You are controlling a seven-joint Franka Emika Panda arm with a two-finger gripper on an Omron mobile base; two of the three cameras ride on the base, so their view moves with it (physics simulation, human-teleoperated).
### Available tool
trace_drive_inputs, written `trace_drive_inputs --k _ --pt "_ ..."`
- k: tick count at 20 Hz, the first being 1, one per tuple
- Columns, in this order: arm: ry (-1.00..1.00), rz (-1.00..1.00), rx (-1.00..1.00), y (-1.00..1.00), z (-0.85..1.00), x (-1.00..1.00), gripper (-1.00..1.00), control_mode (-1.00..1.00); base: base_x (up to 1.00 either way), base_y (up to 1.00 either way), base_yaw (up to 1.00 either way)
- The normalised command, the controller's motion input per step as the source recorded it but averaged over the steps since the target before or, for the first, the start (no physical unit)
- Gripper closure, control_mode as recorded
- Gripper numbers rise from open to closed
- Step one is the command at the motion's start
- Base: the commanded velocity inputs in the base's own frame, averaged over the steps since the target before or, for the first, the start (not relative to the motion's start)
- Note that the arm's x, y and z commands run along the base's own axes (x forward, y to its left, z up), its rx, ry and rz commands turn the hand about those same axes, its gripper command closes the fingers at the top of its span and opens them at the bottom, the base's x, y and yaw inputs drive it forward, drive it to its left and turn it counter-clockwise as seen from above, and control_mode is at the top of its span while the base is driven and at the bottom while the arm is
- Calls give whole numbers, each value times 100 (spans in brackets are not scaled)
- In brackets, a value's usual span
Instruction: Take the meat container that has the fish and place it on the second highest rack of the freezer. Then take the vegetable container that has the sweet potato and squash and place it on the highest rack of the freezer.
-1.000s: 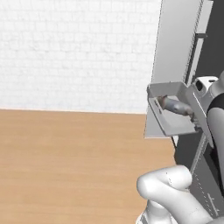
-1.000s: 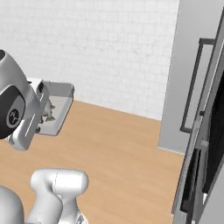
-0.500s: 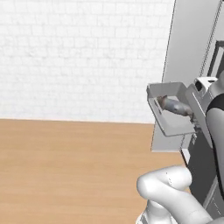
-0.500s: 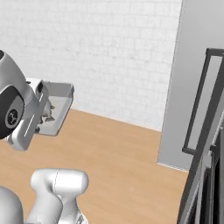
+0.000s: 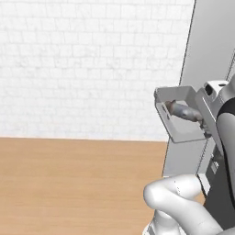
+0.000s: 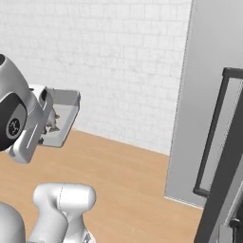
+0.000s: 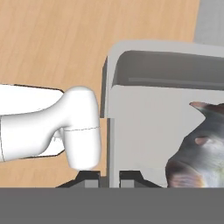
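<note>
My gripper (image 7: 109,177) is shut on the side wall of the meat container (image 7: 148,118), one fingertip on each side of that wall. The grey tray hangs in the air, tilted, in front of the arm (image 5: 183,131) (image 6: 64,111). The grey-silver fish (image 7: 199,153) lies inside it, toward the gripper's end (image 5: 183,111). The freezer (image 6: 209,71) stands at the right as a tall grey panel (image 5: 211,46), with a long black bar handle (image 6: 212,137). The vegetable container and the freezer's racks are out of view.
A white brick wall (image 5: 82,64) runs behind, above a wooden floor (image 5: 69,183). The robot's white lower arm (image 5: 179,202) rises in the foreground. Open floor lies to the left of the freezer (image 6: 128,175).
The whole picture has shifted as the base moves: the freezer has slid toward the right edge in the left base view. The tray stays held in the same place before the arm.
</note>
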Motion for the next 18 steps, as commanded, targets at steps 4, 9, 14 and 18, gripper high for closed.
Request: trace_drive_inputs --k 4,9,14,18 --pt "0 0 0 0 0 0 100 100 83 16 -3" --pt "0 0 0 0 0 0 100 100 75 20 -5" --pt "0 0 0 0 0 0 100 100 53 40 -16" --pt "0 0 0 0 0 0 100 100 45 52 -25"
